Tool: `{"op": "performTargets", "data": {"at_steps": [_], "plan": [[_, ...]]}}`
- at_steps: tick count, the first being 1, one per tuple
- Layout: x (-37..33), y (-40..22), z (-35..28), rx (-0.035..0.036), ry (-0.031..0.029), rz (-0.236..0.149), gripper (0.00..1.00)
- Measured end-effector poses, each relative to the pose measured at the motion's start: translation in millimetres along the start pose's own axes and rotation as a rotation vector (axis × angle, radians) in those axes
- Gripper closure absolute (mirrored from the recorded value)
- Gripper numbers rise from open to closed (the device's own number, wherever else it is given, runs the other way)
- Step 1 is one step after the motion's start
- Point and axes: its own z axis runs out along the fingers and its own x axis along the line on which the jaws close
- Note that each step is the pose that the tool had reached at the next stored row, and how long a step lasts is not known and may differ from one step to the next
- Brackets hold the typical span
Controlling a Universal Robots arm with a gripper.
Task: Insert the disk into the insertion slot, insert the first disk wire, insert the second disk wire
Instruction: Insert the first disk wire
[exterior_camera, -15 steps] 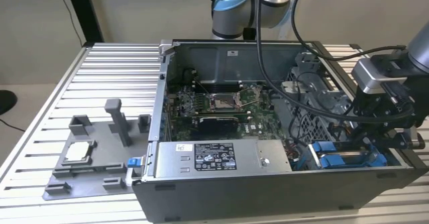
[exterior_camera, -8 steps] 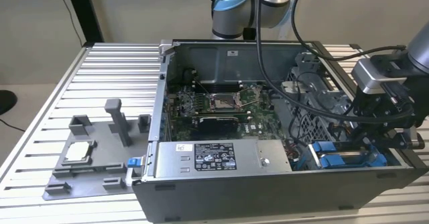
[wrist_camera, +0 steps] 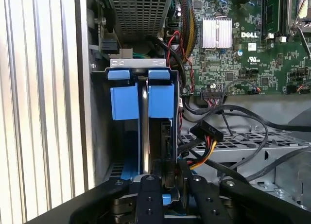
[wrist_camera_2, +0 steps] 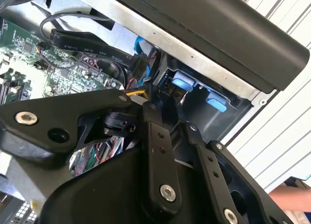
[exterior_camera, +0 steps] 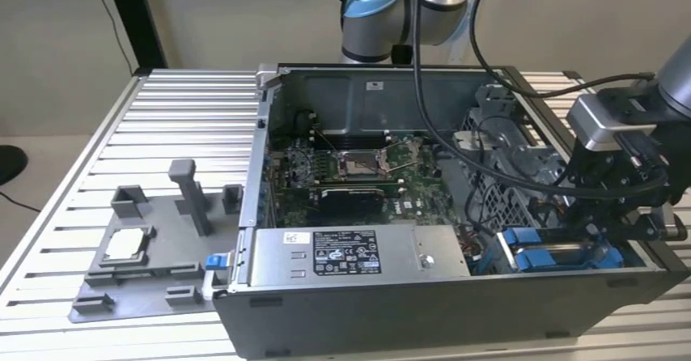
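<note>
Drive-bay corner of the open computer case (exterior_camera: pixel 432 316), at about four o'clock in the exterior view. The disk (wrist_camera: pixel 160 101), in its blue carrier, stands inside the insertion slot (wrist_camera: pixel 138 62), beside a second blue carrier; how fully it is seated cannot be judged. The gripper (wrist_camera: pixel 167 178) reaches down to the disk's near end, just beside a black connector on yellow, red and black wires (wrist_camera: pixel 208 134); whether it is spread or clamped on anything cannot be told. Likely hazards: the loose black cables crossing next to the bay could snag on the gripper body or be trapped against the bay wall; a connector offered slightly tilted could jam or bend at the disk's socket; a sideways push could strike the motherboard (wrist_camera: pixel 228 63) close by. Surface: a ribbed aluminium table (exterior_camera: pixel 173 118), with a grey fixture tray (exterior_camera: pixel 162 252) at eight o'clock of the case and the labelled power supply box (exterior_camera: pixel 345 252) along the case's six o'clock edge. Room: plain beige wall (exterior_camera: pixel 216 21) at twelve o'clock, with a black upright post (exterior_camera: pixel 138 21) at eleven.
</note>
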Motion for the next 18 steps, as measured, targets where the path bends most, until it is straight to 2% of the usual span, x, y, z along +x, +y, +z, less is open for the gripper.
{"op": "performTargets", "data": {"at_steps": [6, 14, 16, 18], "plan": [[-1.2, 0.0, -15.7, -0.0004, -0.0101, 0.0, 0.0], [-3.7, 0.0, -46.0, -0.0005, -0.0149, 0.0, 0.0], [-3.9, 0.0, -49.2, -0.0006, -0.0168, 0.0, 0.0], [-4.1, 0.0, -49.1, -0.0006, -0.0171, 0.0, 0.0]]}}
